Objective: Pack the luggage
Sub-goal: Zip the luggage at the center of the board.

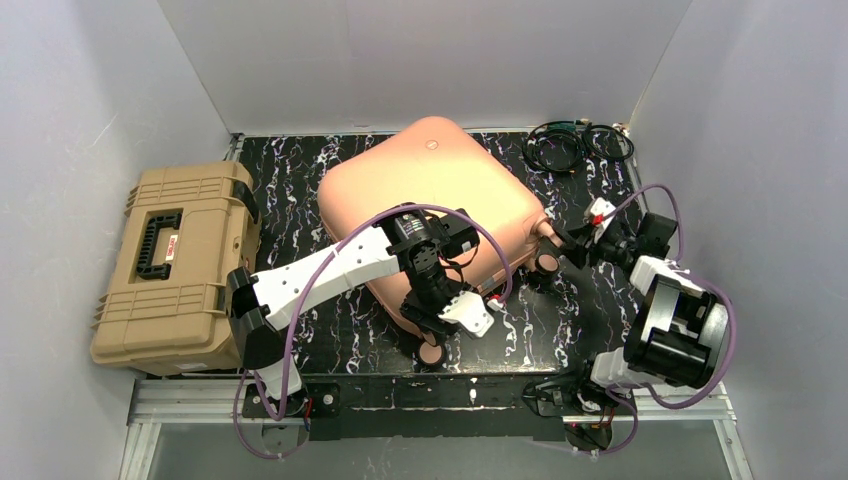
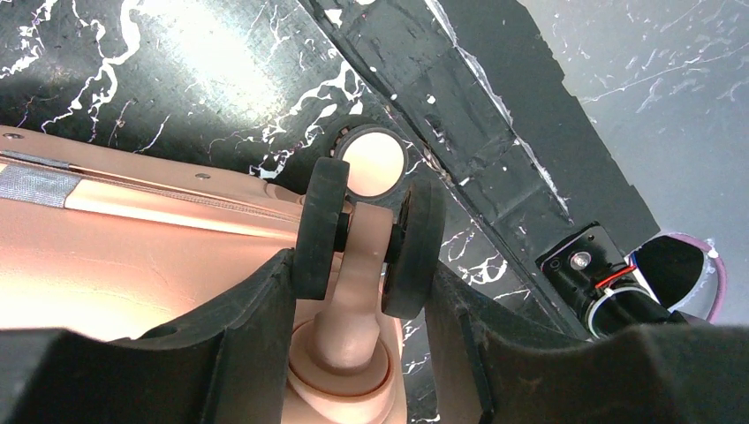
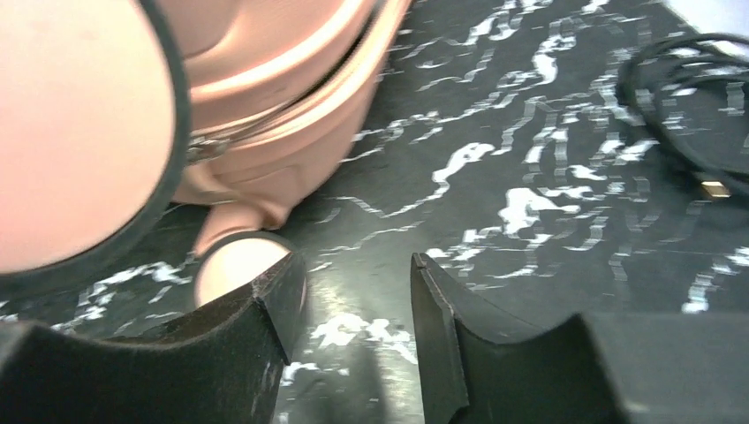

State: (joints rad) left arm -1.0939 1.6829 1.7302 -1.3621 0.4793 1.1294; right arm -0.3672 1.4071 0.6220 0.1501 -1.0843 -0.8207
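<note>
**Bench** (image 1: 290,200): black with white veining, sitting boxed in by pale walls (image 1: 100,100) on the left, far and right sides of the top view. A metal rail (image 1: 180,400) is running along its near edge at the bottom of the frame.

**Open room:** a narrow bare strip is showing left of centre, between the toolbox and the luggage. A wider patch is lying at the right of the frame, partly taken up by the right arm. Cables (image 1: 565,145) are lying coiled in the upper right corner.

**Toolbox** (image 1: 200,300): tan and ribbed, with a black handle. It is lying at the left of the frame, overhanging the bench's left edge.

**Luggage** (image 1: 430,190): a peach-pink hard shell, lying closed and flat at the centre of the bench, turned at an angle. Its far corner is sitting near the back wall and its wheeled end is pointing toward the lower right.

**Left hand** (image 2: 362,265): reaching in at the luggage's near corner, lower centre of the top view. Its fingers (image 2: 256,318) are standing part-way apart and pressing either side of a twin caster (image 2: 318,225), which is filling the gap between them.

**Right hand** (image 3: 358,265): hovering at the luggage's right-hand corner, right of centre in the top view. Its fingers are standing apart over bare bench and gripping nothing. A second wheel (image 3: 234,269) is lying just outside the finger on the left of the wrist view.
</note>
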